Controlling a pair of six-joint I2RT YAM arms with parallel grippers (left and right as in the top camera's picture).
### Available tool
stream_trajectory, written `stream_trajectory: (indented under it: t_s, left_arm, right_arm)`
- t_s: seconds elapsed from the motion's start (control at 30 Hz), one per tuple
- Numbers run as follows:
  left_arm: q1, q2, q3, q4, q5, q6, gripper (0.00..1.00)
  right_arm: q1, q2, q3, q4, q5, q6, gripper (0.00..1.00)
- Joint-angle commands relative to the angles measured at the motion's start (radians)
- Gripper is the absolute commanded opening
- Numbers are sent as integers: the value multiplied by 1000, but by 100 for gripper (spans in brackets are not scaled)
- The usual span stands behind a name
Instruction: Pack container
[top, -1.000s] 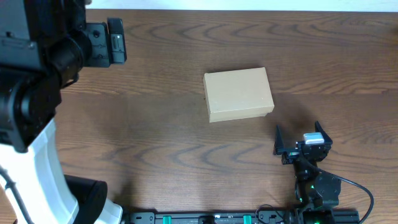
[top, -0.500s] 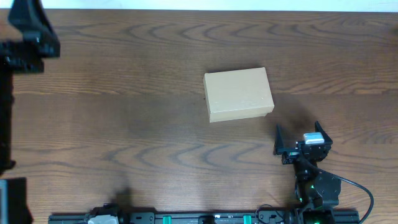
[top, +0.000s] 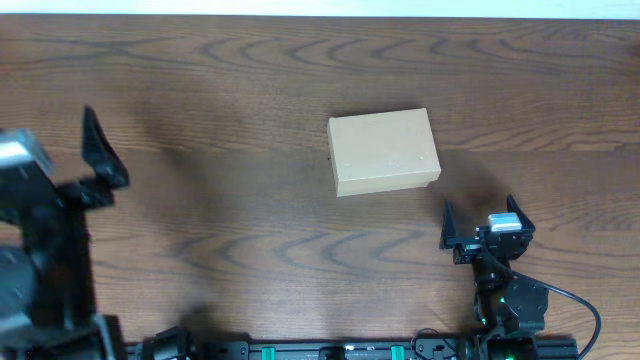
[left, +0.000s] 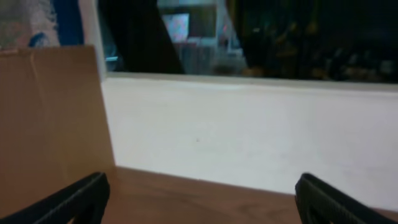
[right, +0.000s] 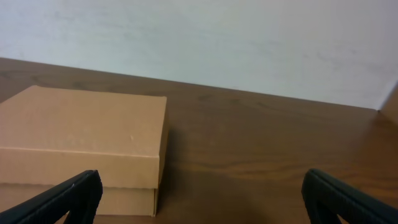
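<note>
A small rectangular tan cardboard box (top: 385, 152) lies flat on the dark brown wooden table (top: 250, 230), near the middle and turned a little off square with the table's edges. Its flap lid is down. From the right wrist camera the top is plain and smooth, and a seam runs along the near side where the lid's lip overlaps the lower wall. The sides carry no print or tape.

The right gripper (top: 480, 222) sits near the box, off its front right corner and clear of it. Its jaws are spread wide with nothing between them, and the box fills the left half of its camera view.

The left gripper (left: 202, 198) is well to the left of the box, raised close to the overhead camera, where only one dark finger (top: 102, 158) shows clearly. Its own camera shows both fingertips far apart and empty. It faces away from the box toward a white wall (left: 249, 137). A tan cardboard panel (left: 50, 118) stands at the left of that view — possibly another box, though the blur makes it hard to say.
</note>
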Motion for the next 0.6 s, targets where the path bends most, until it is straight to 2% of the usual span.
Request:
stream_trajectory:
  t_s: [0.0, 0.1, 0.33, 0.57]
  left_arm:
    - [-10, -87, -181, 97, 92, -5, 95]
    - [-65, -124, -293, 156, 109, -62, 95]
    - [-231, -129, -420, 209, 75, -64, 95]
    - [-286, -247, -592, 270, 45, -64, 95]
  right_arm:
    - [-8, -5, -2, -7, 7, -14, 99]
    - [-8, -5, -2, -6, 6, -14, 99]
    - [-8, -5, -2, -6, 6, -14, 99]
    - [-8, -5, -2, -6, 7, -14, 99]
